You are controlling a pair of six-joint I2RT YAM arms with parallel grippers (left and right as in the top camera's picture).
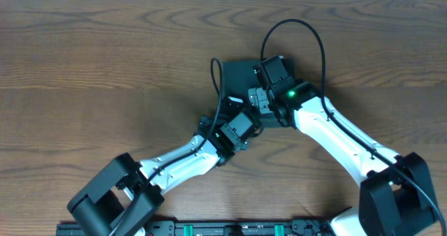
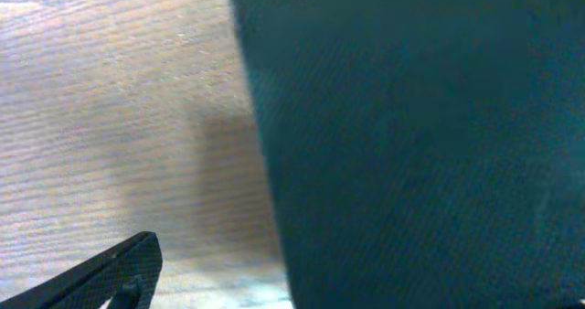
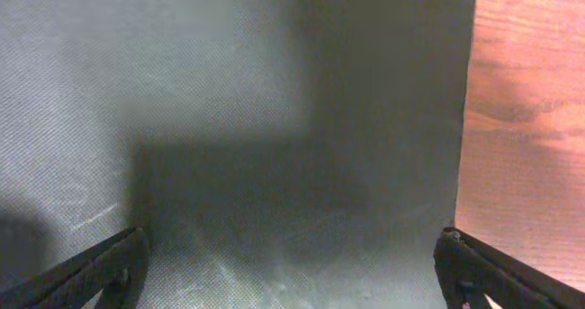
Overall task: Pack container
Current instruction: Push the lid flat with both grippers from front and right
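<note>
The container [image 1: 235, 77] is a dark, matte, shallow box lying flat at the middle of the table. My right gripper [image 1: 270, 70] hovers over its right part. In the right wrist view both of its fingers are spread wide [image 3: 291, 236] over the container's dark top [image 3: 274, 117], with nothing between them. My left gripper [image 1: 241, 124] is at the container's near edge. In the left wrist view only its left finger [image 2: 132, 268] shows, over the wood, and the container [image 2: 420, 135] fills the right side and hides the other finger. No snack packets are in view.
The brown wooden table [image 1: 105, 68] stretches to both sides of the container. A black cable [image 1: 307, 30] loops above the right wrist. The two arms converge at the container from the near left and the near right.
</note>
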